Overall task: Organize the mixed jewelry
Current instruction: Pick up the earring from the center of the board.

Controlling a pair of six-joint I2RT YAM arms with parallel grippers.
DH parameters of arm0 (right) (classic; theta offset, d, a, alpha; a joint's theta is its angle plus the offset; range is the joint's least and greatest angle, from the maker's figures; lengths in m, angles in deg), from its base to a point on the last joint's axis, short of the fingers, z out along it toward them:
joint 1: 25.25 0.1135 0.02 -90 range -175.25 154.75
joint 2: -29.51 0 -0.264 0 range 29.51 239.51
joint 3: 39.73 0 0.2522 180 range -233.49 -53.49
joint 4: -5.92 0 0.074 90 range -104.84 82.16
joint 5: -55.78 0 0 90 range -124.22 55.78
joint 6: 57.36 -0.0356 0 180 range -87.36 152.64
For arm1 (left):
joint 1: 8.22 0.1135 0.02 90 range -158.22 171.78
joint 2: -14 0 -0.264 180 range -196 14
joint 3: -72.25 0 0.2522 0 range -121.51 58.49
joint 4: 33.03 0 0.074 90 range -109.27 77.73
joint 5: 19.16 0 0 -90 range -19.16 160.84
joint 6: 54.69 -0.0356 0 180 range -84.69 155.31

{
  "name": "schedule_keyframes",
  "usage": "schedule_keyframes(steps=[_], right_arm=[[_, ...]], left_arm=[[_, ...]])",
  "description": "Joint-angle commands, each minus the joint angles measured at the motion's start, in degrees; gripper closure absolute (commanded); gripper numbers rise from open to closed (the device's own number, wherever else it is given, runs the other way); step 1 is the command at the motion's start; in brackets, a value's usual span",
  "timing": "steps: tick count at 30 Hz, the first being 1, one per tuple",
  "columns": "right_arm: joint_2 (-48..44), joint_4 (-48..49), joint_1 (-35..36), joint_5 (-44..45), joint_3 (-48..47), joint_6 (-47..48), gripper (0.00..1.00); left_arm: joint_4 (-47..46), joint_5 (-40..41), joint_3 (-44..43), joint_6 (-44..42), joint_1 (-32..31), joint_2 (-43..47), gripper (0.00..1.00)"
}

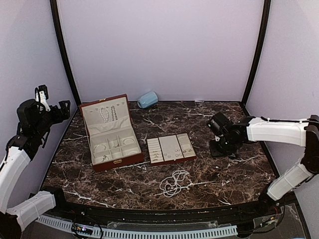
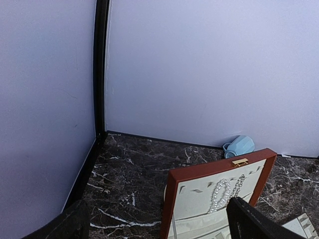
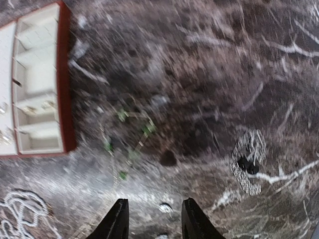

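The right arm (image 1: 274, 130) was low over the table (image 1: 239, 184), just to the right of the tray (image 1: 171, 148). Its jaws were open and held nothing.

In the right wrist view a tiny silvery piece (image 3: 164, 207) lay on the table just ahead of the fingertips. It was in the gap between the two jaws, a little towards the right one. The view was blurred and the piece very small, so I cannot tell if it was a ring or an earring, nor which way its long axis ran. I judge that a short move down and forward would bring the jaws around it, with no turn of the wrist first.

A round mesh piece (image 3: 247, 162) lay farther ahead and to the right of the jaws, well apart from the tiny one. The bead strand (image 1: 174, 182) lay in a loose coil near the front of the table, on the near side of the tray and to the left of the right jaws. As a coil it had no clear long axis.

The left arm (image 1: 15, 167) stood high at the left edge, to the left of the open case (image 1: 117, 162), its jaws wide open and empty. So the right arm was much nearer to all the loose pieces, and I think they are its work.
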Motion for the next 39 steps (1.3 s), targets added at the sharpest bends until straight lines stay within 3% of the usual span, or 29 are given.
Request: schedule_keyframes(steps=[1,14,39], right_arm=[[-2.6,-5.0,0.5,0.4,5.8,-9.7,0.64],[1.3,1.3,0.6,-1.8,8.3,-10.0,0.75],[4.1,2.2,0.6,-1.1,9.2,-10.8,1.0]], left_arm=[[-0.8,-0.3,0.0,0.5,0.2,-0.1,0.02],[-0.8,0.0,0.1,0.5,0.2,0.1,0.02],[-0.6,0.3,0.0,0.3,0.2,0.5,0.02]])
